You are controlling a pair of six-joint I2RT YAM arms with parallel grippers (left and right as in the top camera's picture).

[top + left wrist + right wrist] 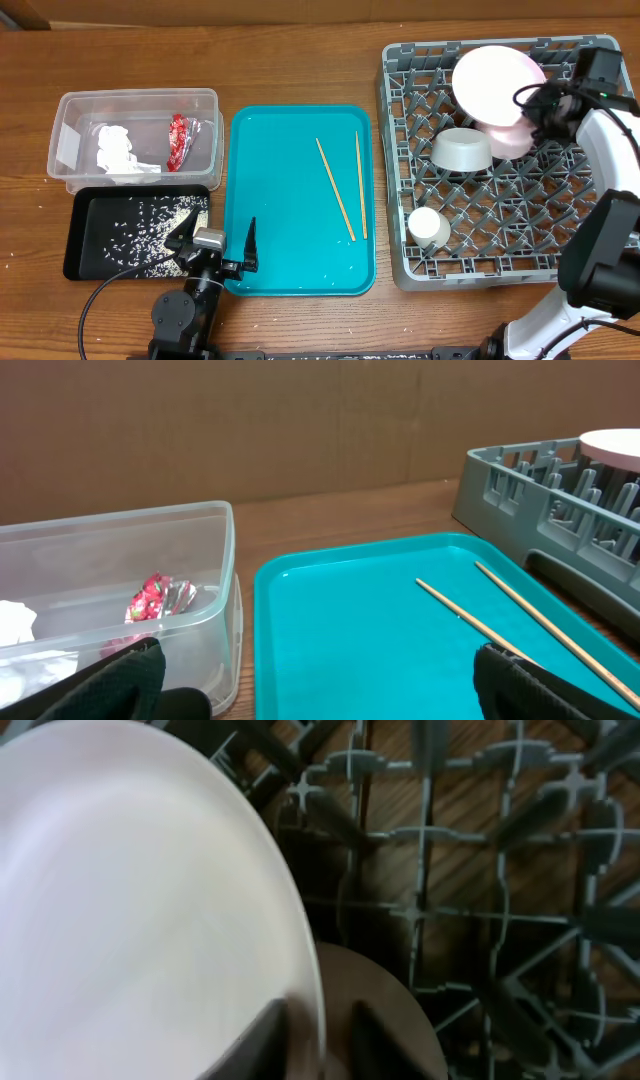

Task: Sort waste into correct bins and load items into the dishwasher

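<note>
**Holdings, item by item**

- Clear tub (135,96): is being stood at the table's (300,60) far left. 2 pieces of waste are being contained in it, the red-and-white wrapper (179,140) towards its right end and the crumpled napkin (118,150) beside the wrapper on the left.
- Black tray (78,235): is being laid just in front of the tub. Loose rice grains (140,235) are being carried across its floor.
- Teal tray (280,180): is being placed between the tub and the rack. 2 chopsticks are being borne on its right half, 1 (335,188) slanted and 1 (360,185) nearly straight, apart at the far ends and close together at the near ends.
- Dishwasher rack (500,190): is being stood at the right. In it, the plate (498,78) is being propped on edge at the far side, tilted. The pink bowl (512,140) is being partly covered by the plate, the grey bowl (462,150) is being lodged just left of the pink bowl, and the white cup (428,227) is being seated at the near left corner.
- Left gripper (218,242): is being held low at the teal tray's near left corner, fingers spread wide and nothing between them.
- Right gripper (545,105): is being held at the plate's right rim. In the right wrist view the rim is being straddled by both fingers (268,1040), but whether it is being clamped cannot be told.
</note>
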